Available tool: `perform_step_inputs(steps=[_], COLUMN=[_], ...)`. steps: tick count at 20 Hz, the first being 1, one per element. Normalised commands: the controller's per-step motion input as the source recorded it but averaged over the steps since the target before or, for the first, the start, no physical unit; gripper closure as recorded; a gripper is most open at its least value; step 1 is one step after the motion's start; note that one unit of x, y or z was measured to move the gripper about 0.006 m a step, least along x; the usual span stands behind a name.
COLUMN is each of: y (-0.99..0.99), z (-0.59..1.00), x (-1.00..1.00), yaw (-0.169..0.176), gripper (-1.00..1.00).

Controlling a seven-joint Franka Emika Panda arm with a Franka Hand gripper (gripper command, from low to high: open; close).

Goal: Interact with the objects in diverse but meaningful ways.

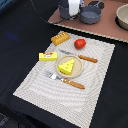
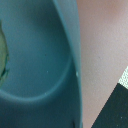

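A yellow holed cheese wedge (image 1: 66, 65) lies on a tan plate (image 1: 59, 72) on the striped placemat (image 1: 40, 85). A golden bread loaf (image 1: 60, 38), a red fruit (image 1: 80, 43) and a yellow box with red marks (image 1: 48, 56) lie around it. My gripper (image 1: 71, 10) is at the back, low over a grey pot (image 1: 65, 13); its fingers do not show. The wrist view looks close into a blue-grey pot (image 2: 45, 65), with something greenish (image 2: 3, 55) at the picture's edge.
A second grey pot (image 1: 91, 15) stands to the exterior view's right of the gripper on a brown board (image 1: 107, 27). A beige bowl (image 1: 123, 17) is at the far right. A knife (image 1: 82, 58) and a fork (image 1: 67, 82) with orange handles flank the plate.
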Motion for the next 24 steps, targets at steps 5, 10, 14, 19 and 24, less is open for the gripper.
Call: perform_step_inputs(steps=[5,10,14,19,24], y=[0.04,0.04,0.04,0.05,0.02], z=[-0.16,0.0,0.0,-0.01,-0.01], x=[0.0,0.0,0.02,0.03,0.07], yaw=[0.03,0.037,0.036,0.036,0.034], gripper=[-1.0,1.0,1.0,1.0,1.0])
